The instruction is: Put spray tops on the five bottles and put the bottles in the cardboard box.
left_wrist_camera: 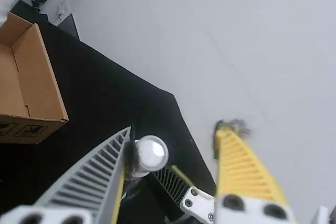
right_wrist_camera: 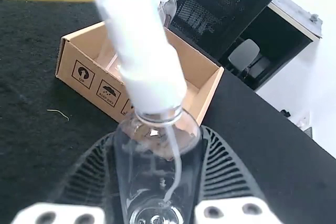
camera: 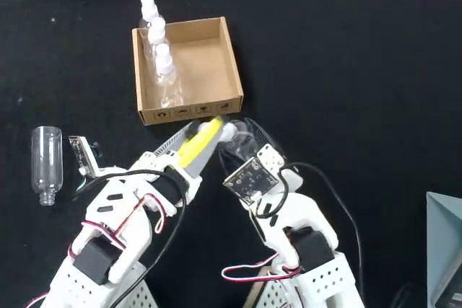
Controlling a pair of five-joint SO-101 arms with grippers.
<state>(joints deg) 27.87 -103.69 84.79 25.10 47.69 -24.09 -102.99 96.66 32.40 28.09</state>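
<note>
My right gripper (right_wrist_camera: 157,153) is shut on a clear bottle (right_wrist_camera: 157,177) that carries a white spray top (right_wrist_camera: 142,56), held just in front of the cardboard box (camera: 231,70). In the high view that top (camera: 227,131) sits beside the tip of my left gripper (camera: 198,135). The left gripper (left_wrist_camera: 176,129) is open, and the round white top (left_wrist_camera: 151,153) shows close by its grey finger (left_wrist_camera: 100,171). Three capped bottles (camera: 162,63) lie in a row along the box's left wall. A bare clear bottle (camera: 47,164) lies on the table at the left.
My left arm's small white and dark camera mount shows next to the bare bottle. The black table (camera: 346,70) spreads out to the right of the box. A grey-blue object (camera: 444,250) stands at the right edge. The box's right half (camera: 206,63) holds nothing.
</note>
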